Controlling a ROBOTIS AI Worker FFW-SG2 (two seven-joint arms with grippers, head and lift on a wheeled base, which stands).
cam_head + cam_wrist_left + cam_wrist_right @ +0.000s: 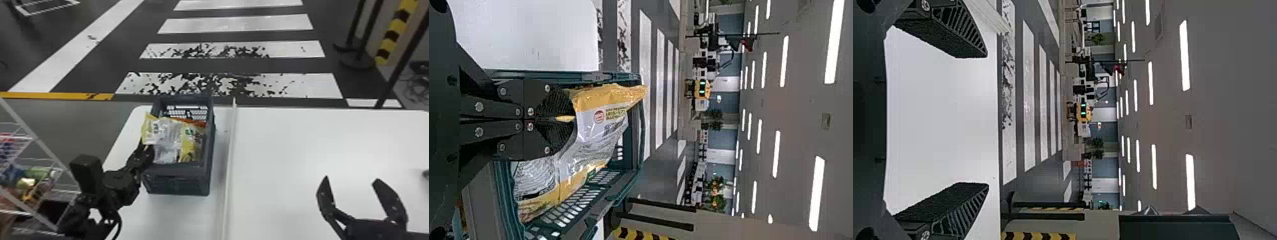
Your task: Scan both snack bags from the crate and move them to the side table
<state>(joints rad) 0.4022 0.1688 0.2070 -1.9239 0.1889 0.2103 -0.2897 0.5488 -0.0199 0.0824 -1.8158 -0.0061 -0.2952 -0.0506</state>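
Observation:
My left gripper [147,147] is at the crate's left side, shut on the edge of a yellow and silver snack bag [166,131]. That bag lies tilted in the grey-blue crate [186,180], its upper left corner over the rim. Another yellow bag part [194,140] with green print shows beside it, and an orange-red edge lies behind. In the left wrist view the fingers of my gripper [571,119] pinch the snack bag [601,117] within the crate [564,76]. My right gripper [349,185] stands open over the white table, also seen as the gripper [985,120] with widely parted fingers.
A raised white divider [230,166] runs along the table just right of the crate. The white tabletop [287,143] extends to the right. A wire rack [28,172] holding colourful packages stands at the left. Black posts [367,35] rise beyond the table.

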